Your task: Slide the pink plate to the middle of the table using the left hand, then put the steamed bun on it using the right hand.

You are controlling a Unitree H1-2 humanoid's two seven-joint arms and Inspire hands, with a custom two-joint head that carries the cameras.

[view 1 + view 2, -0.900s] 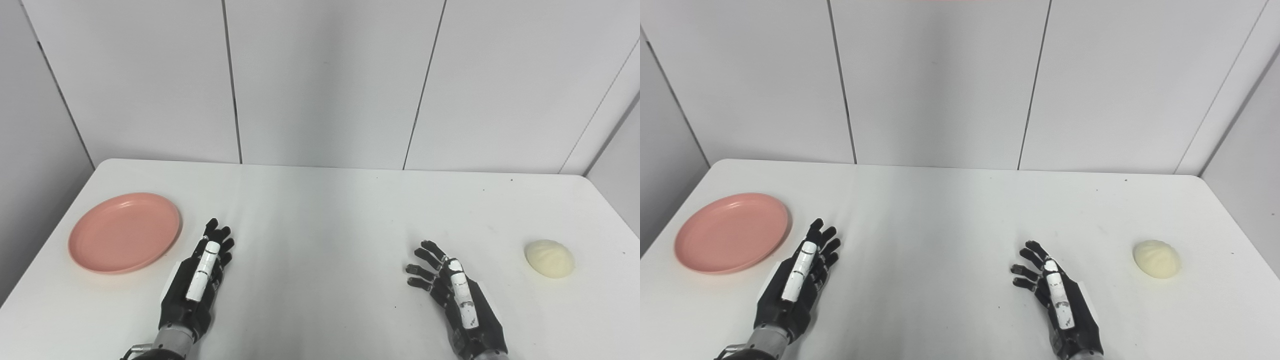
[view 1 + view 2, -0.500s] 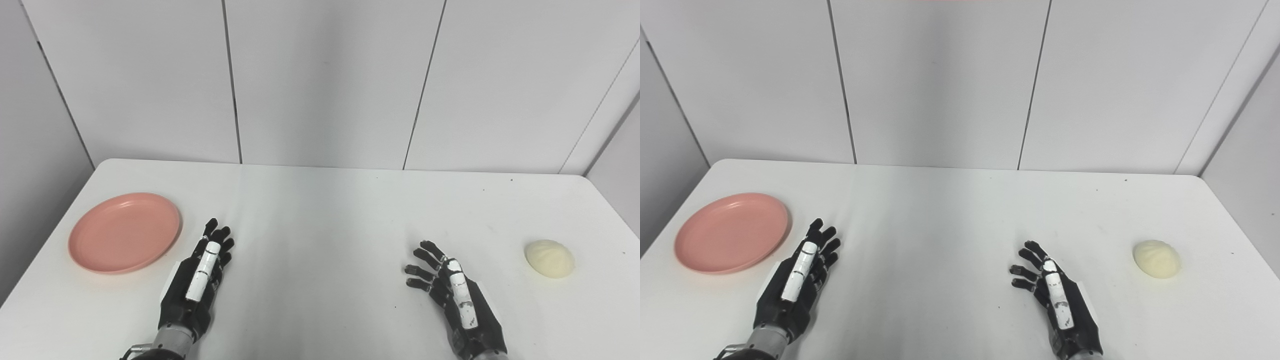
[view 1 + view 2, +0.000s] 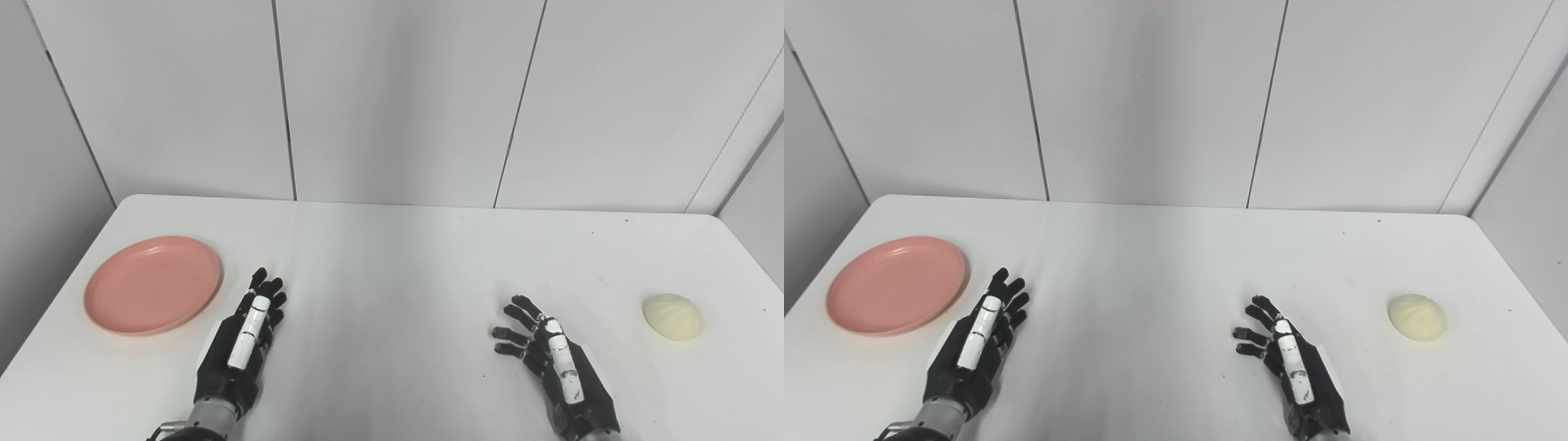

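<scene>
The pink plate lies flat at the left side of the white table, with nothing on it. My left hand rests just right of the plate's near edge, fingers straight and apart, open and holding nothing, a small gap from the rim. A pale cream steamed bun sits near the right edge of the table. Left of the bun by a wide gap, my right hand is open, its fingers spread and slightly curled, empty.
Grey wall panels stand behind the table's far edge. The table's left and right edges run close to the plate and the bun.
My right hand has drifted slightly to the left and nearer. The left hand, plate and bun have not moved.
</scene>
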